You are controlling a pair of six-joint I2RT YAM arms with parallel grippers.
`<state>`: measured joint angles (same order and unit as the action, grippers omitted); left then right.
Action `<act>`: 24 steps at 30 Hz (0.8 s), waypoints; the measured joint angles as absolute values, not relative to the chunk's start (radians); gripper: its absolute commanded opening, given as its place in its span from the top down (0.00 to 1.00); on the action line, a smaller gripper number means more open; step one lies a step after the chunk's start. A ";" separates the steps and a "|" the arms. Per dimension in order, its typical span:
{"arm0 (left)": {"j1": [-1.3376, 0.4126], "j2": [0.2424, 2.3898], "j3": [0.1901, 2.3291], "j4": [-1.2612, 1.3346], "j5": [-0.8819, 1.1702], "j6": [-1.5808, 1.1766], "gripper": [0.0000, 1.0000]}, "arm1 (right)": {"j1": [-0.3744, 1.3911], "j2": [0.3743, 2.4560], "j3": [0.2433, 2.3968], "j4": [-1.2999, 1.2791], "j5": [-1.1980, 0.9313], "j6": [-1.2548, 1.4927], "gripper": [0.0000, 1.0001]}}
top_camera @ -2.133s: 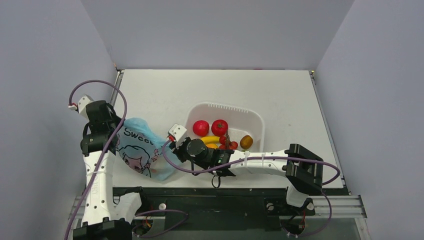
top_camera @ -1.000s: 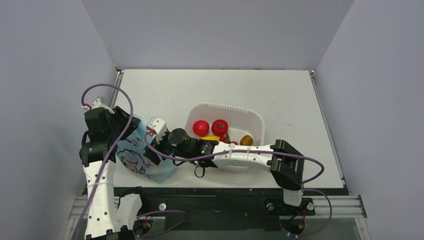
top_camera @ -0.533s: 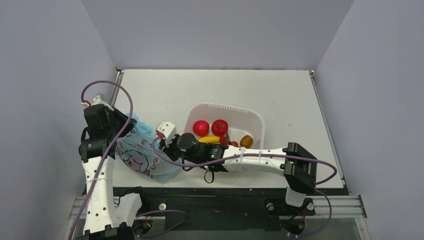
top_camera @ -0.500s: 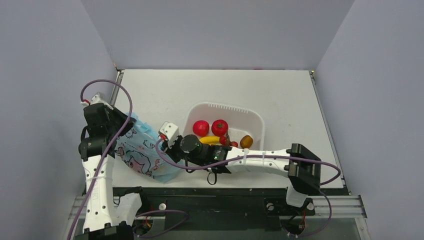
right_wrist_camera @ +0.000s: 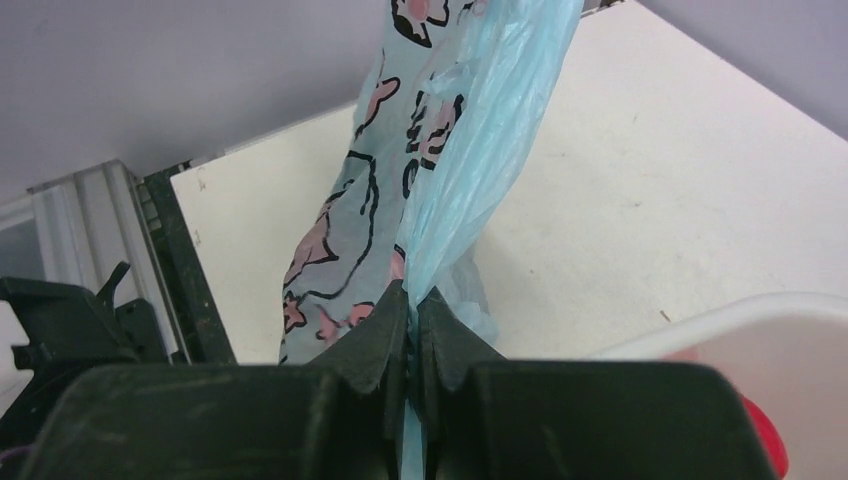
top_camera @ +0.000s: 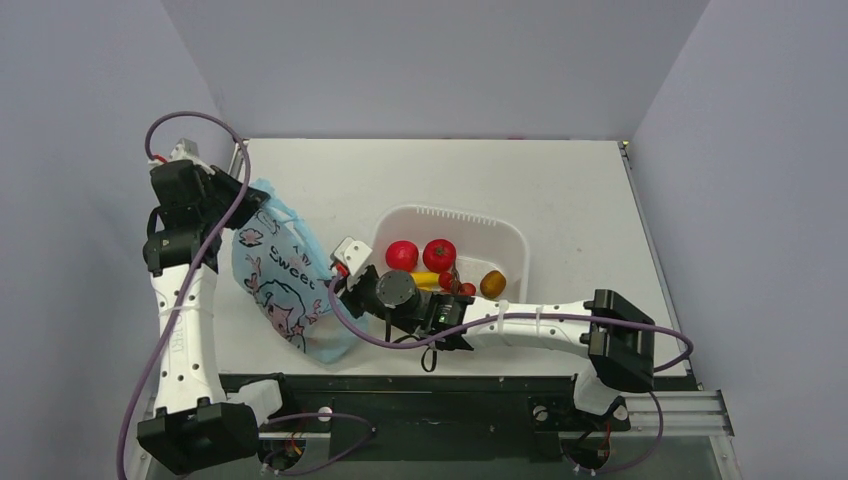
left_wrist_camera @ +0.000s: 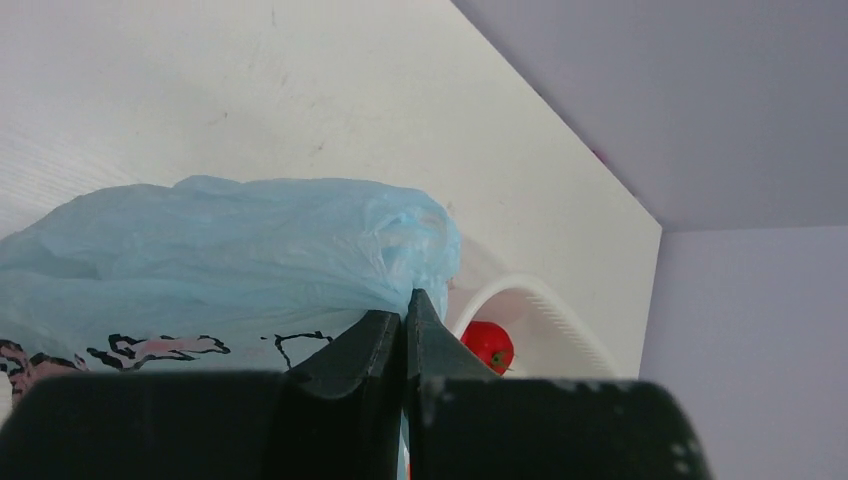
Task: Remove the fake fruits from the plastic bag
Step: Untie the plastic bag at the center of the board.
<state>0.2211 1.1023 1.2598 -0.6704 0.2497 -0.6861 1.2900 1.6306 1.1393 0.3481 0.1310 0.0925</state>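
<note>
Top view: plastic bag (top_camera: 281,276) sits at the tub's (top_camera: 450,212) 9 o'clock, on the left side of the table (top_camera: 520,170), stretched into a long strip from 11 o'clock down to 5 o'clock. The printed cartoon side faces up. Its lower end is close to the table's near edge; can't tell if it rests on the surface.

Left gripper (top_camera: 245,195) is on the bag's 11 o'clock end. In the left wrist view, the left gripper (left_wrist_camera: 405,305) has its fingers pressed together with a bunched fold of the bag (left_wrist_camera: 230,240) pinched between them. The tub rim (left_wrist_camera: 540,295) and one of the red fruits (left_wrist_camera: 488,345) show past the fingers at 3 o'clock.

Right gripper (top_camera: 345,285) is on the bag's 3 o'clock edge, between bag and tub. In the right wrist view, the right gripper (right_wrist_camera: 412,295) is closed on a twisted fold of bag film (right_wrist_camera: 440,140), which runs up from the fingers toward 12 o'clock.

Bag contents aren't visible in any view.

In the tub: two red fruits (top_camera: 402,256) side by side, with a banana (top_camera: 420,279) just at their 6 o'clock.
</note>
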 measured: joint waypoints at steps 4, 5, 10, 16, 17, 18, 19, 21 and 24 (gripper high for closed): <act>0.234 1.125 1.309 -0.641 0.288 -0.691 1.00 | 1.290 1.643 1.186 0.348 0.172 0.071 0.89; 0.238 1.128 1.313 -0.627 0.293 -0.691 1.00 | 1.290 1.643 1.194 0.347 0.177 0.067 0.86; 0.260 1.126 1.293 -0.563 0.293 -0.691 1.00 | 1.289 1.652 1.235 0.326 0.183 0.066 0.63; 0.270 1.071 1.155 -0.525 0.297 -0.691 1.00 | 1.280 1.677 1.237 0.331 0.164 0.105 0.34; 0.270 1.063 1.139 -0.527 0.297 -0.691 1.00 | 1.276 1.684 1.238 0.331 0.157 0.117 0.33; 0.270 1.052 1.120 -0.525 0.300 -0.690 1.00 | 1.269 1.692 1.240 0.328 0.152 0.130 0.30; 0.270 1.044 1.105 -0.525 0.301 -0.690 1.00 | 1.259 1.702 1.246 0.323 0.149 0.147 0.29; 0.270 1.026 1.079 -0.523 0.305 -0.690 1.00 | 1.232 1.726 1.272 0.308 0.141 0.175 0.26; 0.270 1.010 1.057 -0.524 0.315 -0.686 1.00 | 1.188 1.765 1.323 0.295 0.124 0.207 0.23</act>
